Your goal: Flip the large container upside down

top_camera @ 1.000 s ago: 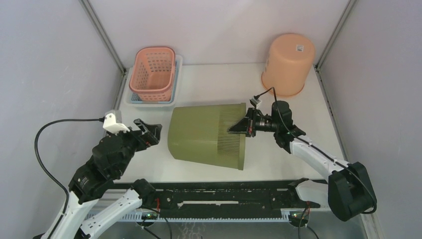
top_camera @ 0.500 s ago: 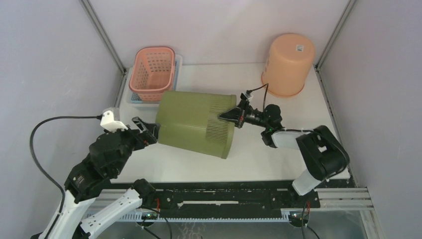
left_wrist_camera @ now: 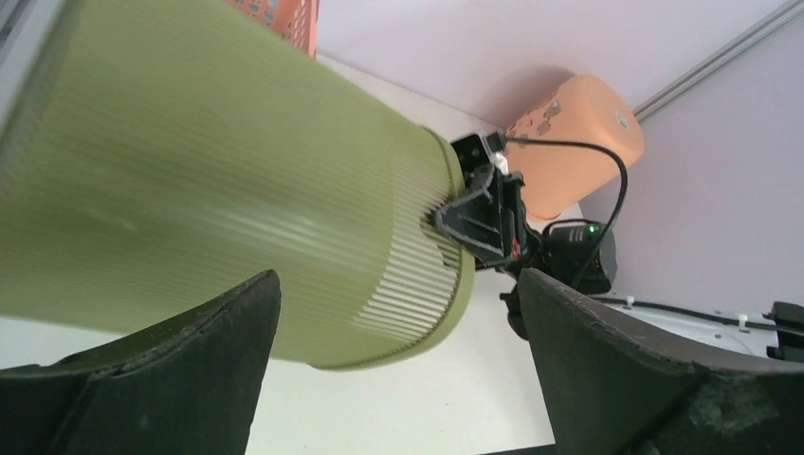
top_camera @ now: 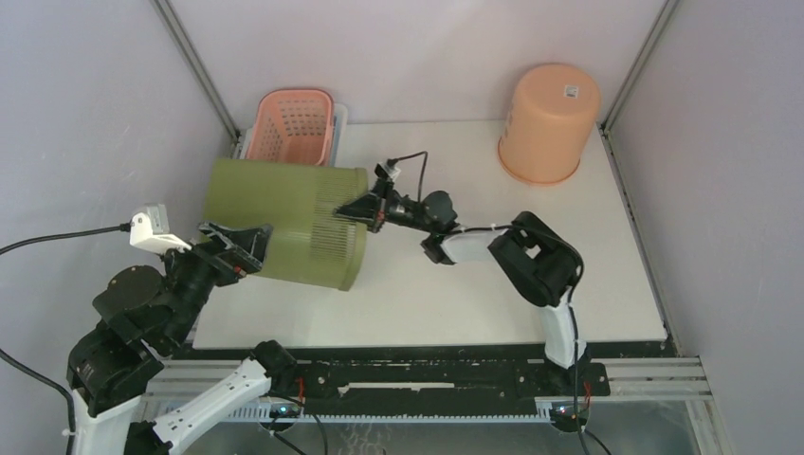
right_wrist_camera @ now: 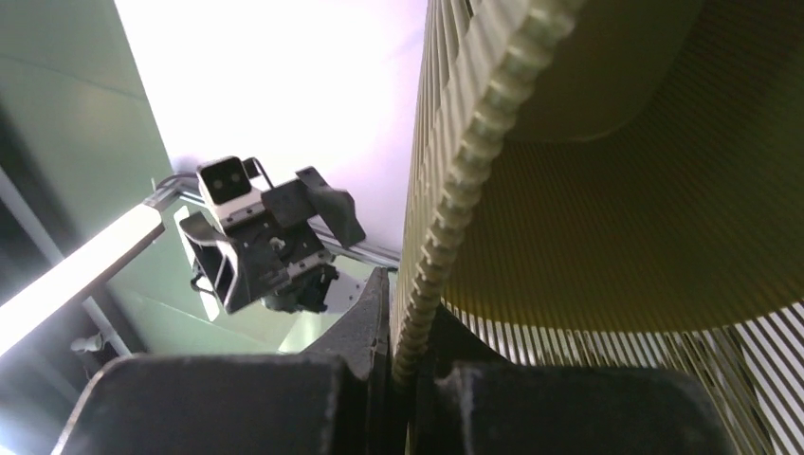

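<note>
The large container (top_camera: 284,223) is an olive-green ribbed bin. It lies on its side, held off the table, with its open mouth facing right. My right gripper (top_camera: 365,210) is shut on the bin's rim (right_wrist_camera: 455,190), one finger outside the wall and one inside, as the right wrist view (right_wrist_camera: 403,327) shows. My left gripper (top_camera: 248,248) stands open at the bin's near left side. In the left wrist view the bin (left_wrist_camera: 218,190) fills the space ahead of the left gripper (left_wrist_camera: 396,284), and nothing lies between its fingers.
An orange bucket (top_camera: 548,123) stands upside down at the back right corner. A pink perforated basket (top_camera: 294,128) sits in a pale tray at the back left, partly behind the raised bin. Walls close in on both sides.
The right gripper closed on the rim and carried the bin left and upward across the table. The left arm drew back to the left, still open.
</note>
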Controlling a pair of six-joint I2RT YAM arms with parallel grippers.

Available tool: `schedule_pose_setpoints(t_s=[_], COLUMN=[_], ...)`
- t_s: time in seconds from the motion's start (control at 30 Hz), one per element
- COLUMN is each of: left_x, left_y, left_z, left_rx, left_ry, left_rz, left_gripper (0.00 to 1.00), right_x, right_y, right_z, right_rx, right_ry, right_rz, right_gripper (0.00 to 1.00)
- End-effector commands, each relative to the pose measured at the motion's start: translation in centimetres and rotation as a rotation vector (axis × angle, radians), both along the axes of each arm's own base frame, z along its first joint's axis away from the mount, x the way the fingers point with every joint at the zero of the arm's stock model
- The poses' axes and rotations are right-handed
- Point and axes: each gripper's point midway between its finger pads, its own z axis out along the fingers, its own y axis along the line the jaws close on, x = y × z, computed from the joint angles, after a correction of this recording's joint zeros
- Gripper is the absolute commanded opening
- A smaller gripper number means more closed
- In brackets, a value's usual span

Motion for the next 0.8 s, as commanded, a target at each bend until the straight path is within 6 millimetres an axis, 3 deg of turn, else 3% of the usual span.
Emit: schedule_pose_setpoints(t_s=[0.0, 0.23, 0.4, 0.5, 0.6, 0.7, 0.77], left_x=[-0.7, -1.3, -1.5, -1.6, -1.5, -1.5, -1.4], left_y=[1.0, 2.0, 2.4, 2.6, 2.6, 2.6, 2.6], left_z=[0.7, 0.7, 0.8, 0.7, 0.4, 0.1, -0.1], left_rx=[0.015, 0.021, 0.022, 0.024, 0.028, 0.03, 0.03], left_ry=[-0.017, -0.023, -0.024, -0.023, -0.019, -0.017, -0.015], left_rz=[0.01, 0.032, 0.044, 0.05, 0.055, 0.058, 0.06], left_gripper=[1.0, 1.0, 1.0, 1.0, 1.0, 1.0, 1.0], right_x=[0.5, 1.5, 1.5, 1.2, 0.9, 0.4, -0.2], right_y=[1.2, 7.3, 10.5, 11.6, 12.4, 12.2, 11.4], right_z=[8.2, 5.9, 4.3, 3.1, 0.3, -3.2, -4.3], right_rx=[0.309, 0.39, 0.455, 0.465, 0.404, 0.296, 0.23], right_ry=[-0.154, -0.06, -0.029, -0.022, -0.003, 0.012, -0.012], right_rz=[-0.084, -0.058, -0.045, -0.038, -0.031, -0.041, -0.053], right_gripper=[0.0, 0.0, 0.0, 0.0, 0.0, 0.0, 0.0])
